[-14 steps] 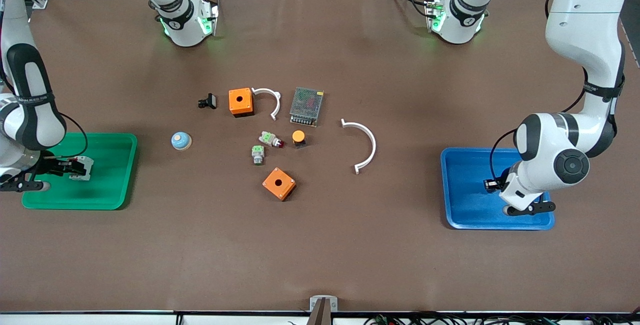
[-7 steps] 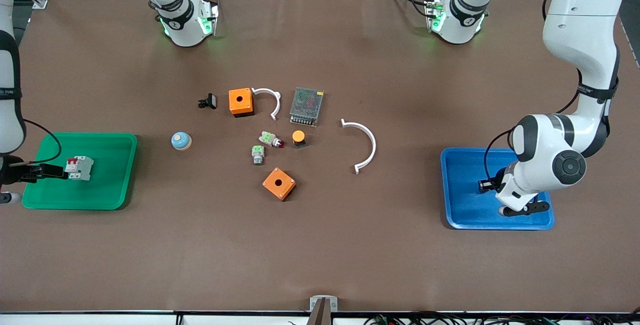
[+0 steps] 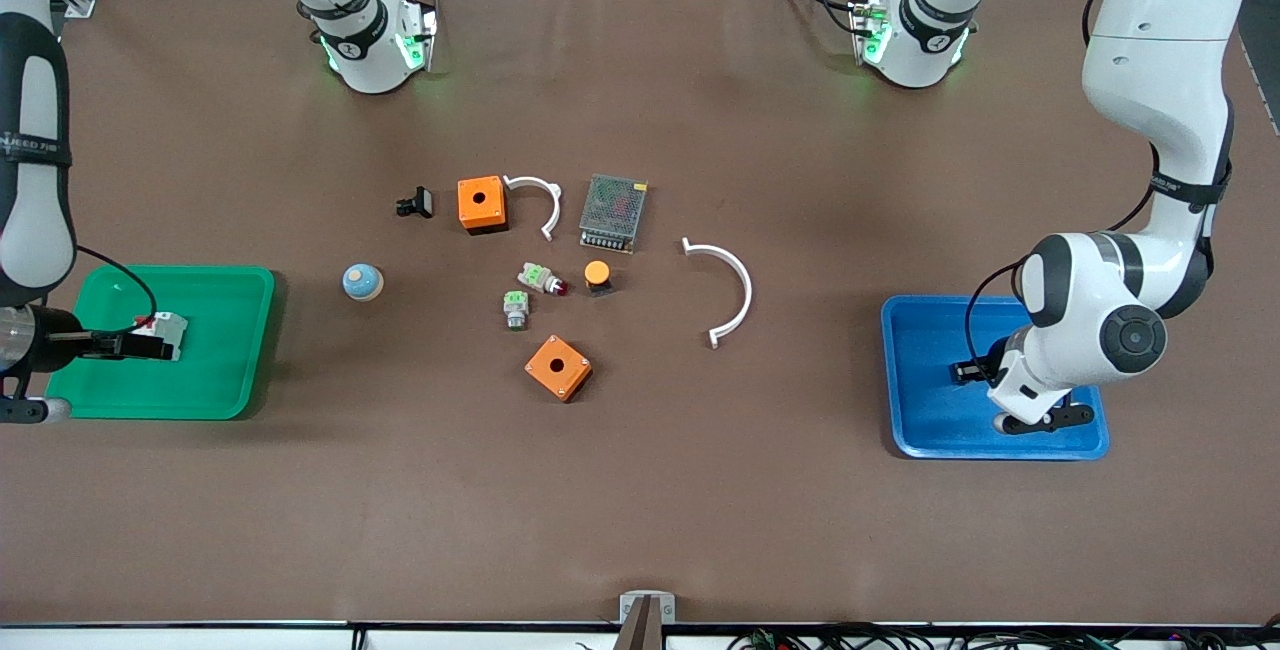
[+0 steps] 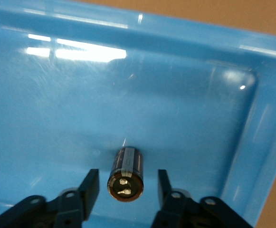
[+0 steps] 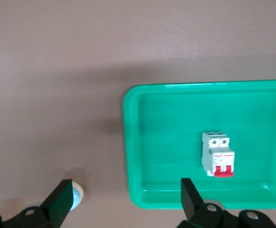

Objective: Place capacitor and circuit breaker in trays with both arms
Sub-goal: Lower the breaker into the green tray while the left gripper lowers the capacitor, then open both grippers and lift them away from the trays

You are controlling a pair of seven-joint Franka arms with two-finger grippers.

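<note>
The capacitor (image 4: 126, 173), a small black cylinder with a reddish end, stands on end in the blue tray (image 4: 261, 118). My left gripper (image 4: 127, 180) is open, one finger on each side of it and not touching. In the front view the left gripper (image 3: 962, 371) hangs low over the blue tray (image 3: 900, 380); the capacitor is hidden there. The white-grey circuit breaker (image 5: 217, 154) with red levers lies in the green tray (image 5: 128, 142). My right gripper (image 5: 126, 190) is open and empty, high over that tray (image 3: 260, 330). It partly covers the circuit breaker (image 3: 172, 328).
Mid-table lie two orange boxes (image 3: 482, 203) (image 3: 558, 367), two white arcs (image 3: 540, 198) (image 3: 735, 290), a mesh power supply (image 3: 613, 212), a black clip (image 3: 415, 202), two green-topped switches (image 3: 540, 278) (image 3: 515, 309), an orange-capped button (image 3: 597, 275) and a blue dome (image 3: 361, 281).
My right gripper has let go of the circuit breaker, drawn back and risen; the breaker stays in the green tray. My left arm has shifted slightly over the blue tray.
</note>
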